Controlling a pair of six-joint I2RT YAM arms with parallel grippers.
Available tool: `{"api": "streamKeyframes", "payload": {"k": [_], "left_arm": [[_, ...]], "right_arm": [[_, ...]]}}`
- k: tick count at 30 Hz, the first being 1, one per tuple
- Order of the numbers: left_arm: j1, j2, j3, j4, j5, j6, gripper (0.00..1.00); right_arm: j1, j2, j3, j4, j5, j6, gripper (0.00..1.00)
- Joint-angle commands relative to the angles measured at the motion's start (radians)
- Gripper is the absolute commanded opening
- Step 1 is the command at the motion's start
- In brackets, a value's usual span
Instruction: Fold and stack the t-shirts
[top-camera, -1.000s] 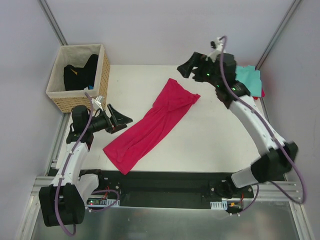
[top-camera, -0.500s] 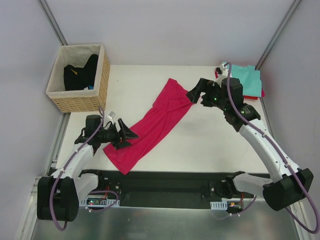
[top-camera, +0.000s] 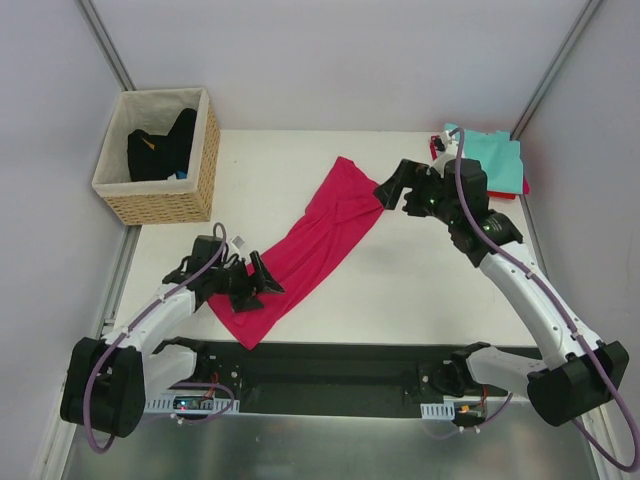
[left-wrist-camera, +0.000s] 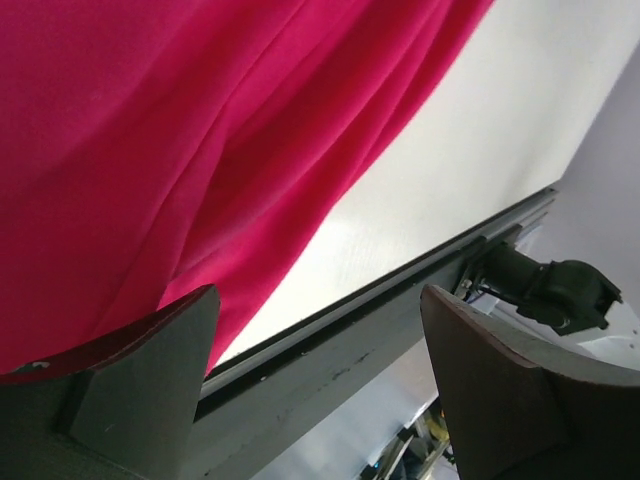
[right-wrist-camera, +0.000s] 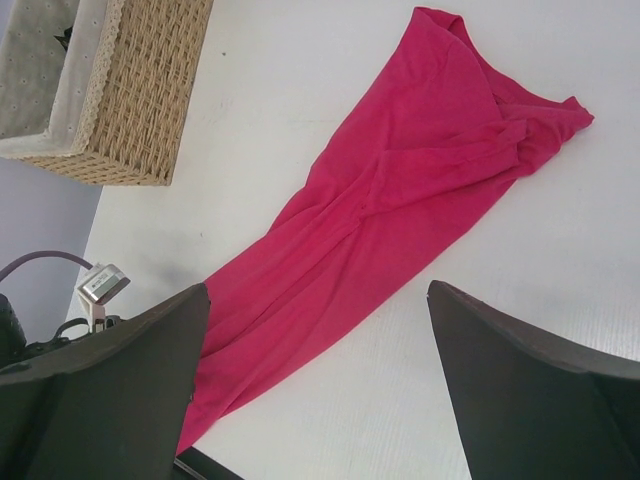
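The magenta-pink t-shirt (top-camera: 315, 240) lies bunched into a long, narrow band across the white bench (top-camera: 420, 270), running from about 7 o'clock near the arms to about 1 o'clock at the far side. It is not yet folded, only gathered and creased along its length. That slant probably explains where the arms stand: each one is at its own end of the band, so the cloth could be taken at both ends and spread or pulled straight.

The left claw (top-camera: 262, 280) is low at the 7 o'clock end, with its jaws wide apart and nothing gripped. In the left wrist view pink cloth fills the space above the fingers (left-wrist-camera: 140, 370), and the near bench edge shows between them. It looks lined up on the near hem, though I cannot tell if a finger touches the cloth.

The right claw (top-camera: 390, 190) is at the 1 o'clock end, just beside the twisted, knotted-looking part of the shirt. It too stands wide open and empty. Its camera looks down along the whole band, which suggests it hangs above the cloth.

At 2 o'clock, well apart from the pink shirt, a teal t-shirt (top-camera: 495, 160) lies flat on a red t-shirt (top-camera: 521, 187). That is likely the stack the pink one should join. The wicker basket (top-camera: 160, 205) sits at 10 o'clock with dark cloth (top-camera: 165, 145) inside.
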Motion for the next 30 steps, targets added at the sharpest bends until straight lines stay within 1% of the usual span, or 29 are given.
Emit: {"api": "streamKeyframes", "payload": {"k": [1,6,10,11,13,14,16,17,19,20,21,22,23,24,25,26,27,28,29,30], "left_arm": [[-0.054,0.037,-0.008,-0.032,-0.112,-0.021,0.82],[-0.124,0.086,-0.009,-0.029,-0.178,-0.049,0.82],[-0.213,0.126,0.006,-0.022,-0.247,-0.089,0.82],[-0.265,0.146,0.021,-0.018,-0.257,-0.098,0.82],[-0.322,0.174,0.038,-0.007,-0.277,-0.129,0.82],[-0.383,0.212,0.066,0.004,-0.293,-0.15,0.82],[-0.451,0.261,0.103,0.016,-0.308,-0.168,0.82],[-0.518,0.318,0.145,0.031,-0.319,-0.188,0.82],[-0.58,0.382,0.198,0.043,-0.328,-0.207,0.82],[-0.613,0.451,0.254,0.053,-0.337,-0.221,0.82],[-0.665,0.487,0.285,0.071,-0.336,-0.227,0.82],[-0.692,0.522,0.317,0.083,-0.333,-0.233,0.82],[-0.715,0.589,0.38,0.099,-0.327,-0.242,0.82],[-0.756,0.623,0.415,0.126,-0.307,-0.245,0.82],[-0.775,0.658,0.451,0.14,-0.295,-0.247,0.82],[-0.795,0.726,0.532,0.149,-0.276,-0.245,0.82],[-0.816,0.761,0.576,0.16,-0.255,-0.242,0.82],[-0.851,0.795,0.666,0.163,-0.242,-0.236,0.82],[-0.871,0.848,0.707,0.163,-0.235,-0.227,0.81],[-0.884,0.867,0.741,0.165,-0.236,-0.224,0.81]], "right_arm": [[0.002,-0.015,-0.009,0.024,0.003,-0.002,0.95],[0.004,-0.021,-0.021,0.024,0.006,-0.001,0.95],[0.002,-0.021,-0.028,0.021,0.011,-0.001,0.95],[0.002,-0.021,-0.031,0.021,0.012,-0.002,0.95],[0.002,-0.024,-0.035,0.02,0.014,-0.001,0.95],[0.002,-0.022,-0.037,0.018,0.015,0.001,0.95],[0.002,-0.024,-0.038,0.01,0.015,0.001,0.95],[0.001,-0.024,-0.037,0.006,0.018,-0.002,0.95],[0.001,-0.026,-0.035,-0.013,0.031,-0.01,0.95],[0.001,-0.033,-0.035,-0.019,0.041,-0.016,0.95],[-0.002,-0.039,-0.032,-0.028,0.047,-0.027,0.95],[-0.005,-0.045,-0.028,-0.049,0.055,-0.035,0.95],[-0.008,-0.059,-0.028,-0.06,0.076,-0.042,0.95],[-0.014,-0.067,-0.026,-0.069,0.083,-0.056,0.95],[-0.028,-0.073,-0.028,-0.088,0.089,-0.062,0.96],[-0.036,-0.081,-0.031,-0.091,0.094,-0.068,0.96],[-0.044,-0.09,-0.034,-0.095,0.097,-0.068,0.96],[-0.065,-0.091,-0.037,-0.105,0.098,-0.071,0.96],[-0.076,-0.09,-0.041,-0.108,0.094,-0.073,0.96],[-0.09,-0.082,-0.044,-0.106,0.091,-0.075,0.96]]}}
